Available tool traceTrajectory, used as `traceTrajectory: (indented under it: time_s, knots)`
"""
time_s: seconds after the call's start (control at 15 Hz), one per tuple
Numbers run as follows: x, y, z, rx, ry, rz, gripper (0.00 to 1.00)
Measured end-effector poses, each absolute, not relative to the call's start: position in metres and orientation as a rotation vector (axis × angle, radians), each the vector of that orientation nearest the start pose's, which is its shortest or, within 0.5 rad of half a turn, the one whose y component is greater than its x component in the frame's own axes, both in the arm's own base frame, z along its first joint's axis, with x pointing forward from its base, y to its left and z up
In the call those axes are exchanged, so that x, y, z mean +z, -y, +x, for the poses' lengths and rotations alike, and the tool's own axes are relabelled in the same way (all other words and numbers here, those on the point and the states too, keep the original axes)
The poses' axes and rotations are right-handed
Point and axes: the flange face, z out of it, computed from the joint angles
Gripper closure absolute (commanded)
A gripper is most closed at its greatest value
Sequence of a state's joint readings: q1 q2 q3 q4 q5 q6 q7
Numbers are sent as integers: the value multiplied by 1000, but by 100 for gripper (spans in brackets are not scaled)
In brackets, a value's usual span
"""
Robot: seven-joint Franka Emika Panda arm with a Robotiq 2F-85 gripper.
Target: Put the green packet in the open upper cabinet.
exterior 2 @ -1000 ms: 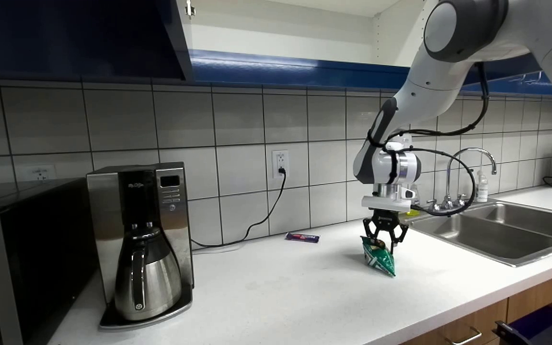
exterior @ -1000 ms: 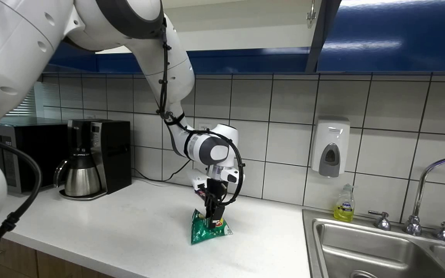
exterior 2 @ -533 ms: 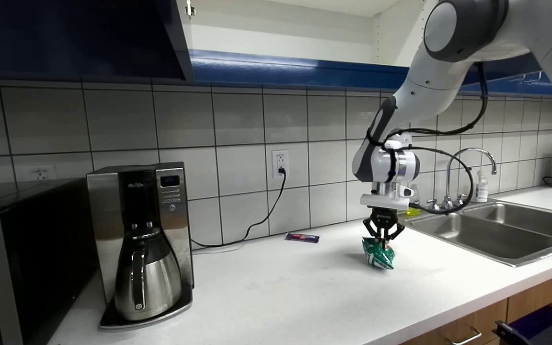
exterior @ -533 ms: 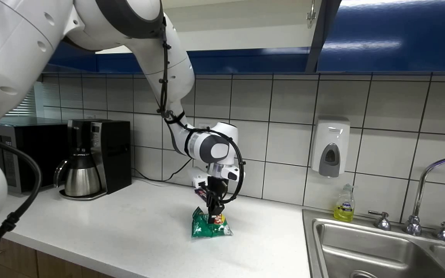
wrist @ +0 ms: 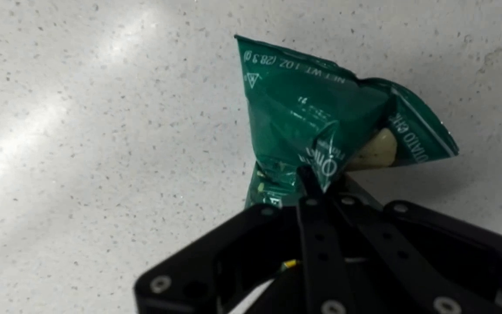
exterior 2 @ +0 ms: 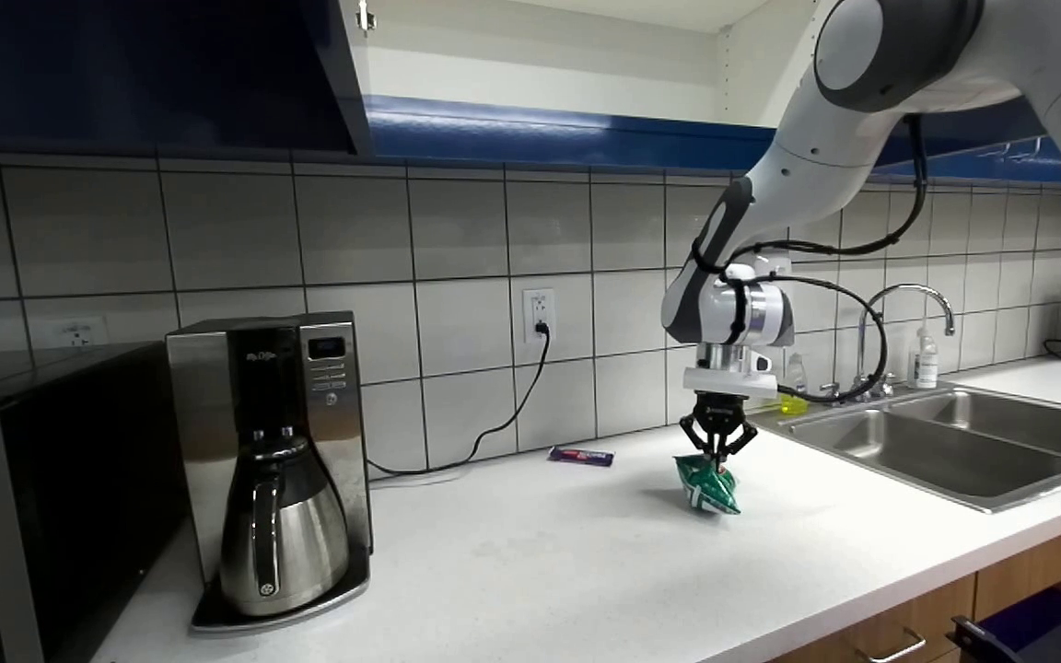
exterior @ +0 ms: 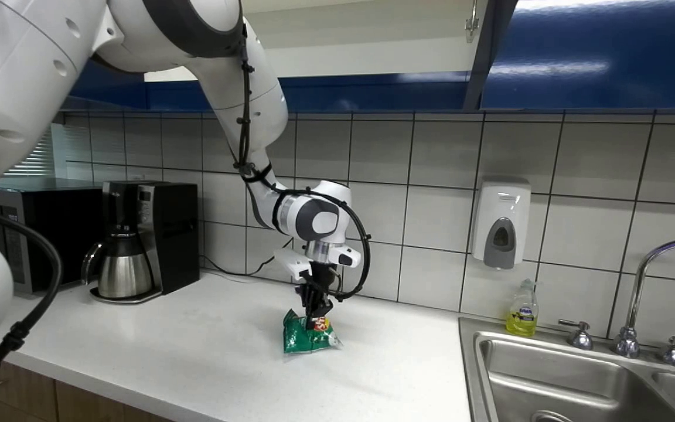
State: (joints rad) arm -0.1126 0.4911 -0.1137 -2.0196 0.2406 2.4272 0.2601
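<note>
The white counter runs below the upper cabinet, which stands open. The gripper, pointing down, is clenched on the green packet, folding it; whether the packet, well below the cabinet, touches the counter cannot be determined.

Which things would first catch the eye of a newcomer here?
Probably the white robot arm, bent down over the white speckled counter. Then the crinkly green snack packet, pinched in the arm's black jaws. Above the pale tiled wall, the glossy dark-blue overhead cabinet stands open, white inside.
</note>
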Motion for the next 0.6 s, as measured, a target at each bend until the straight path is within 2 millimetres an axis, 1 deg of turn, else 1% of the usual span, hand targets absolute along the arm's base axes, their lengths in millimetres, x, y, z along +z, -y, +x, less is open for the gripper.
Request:
traceTrajectory:
  time_s: [0.33, 0.6]
  knots:
    - [209, 97, 580, 201, -623, -2991, 100]
    - [230, 69, 578, 246, -360, -3098, 100]
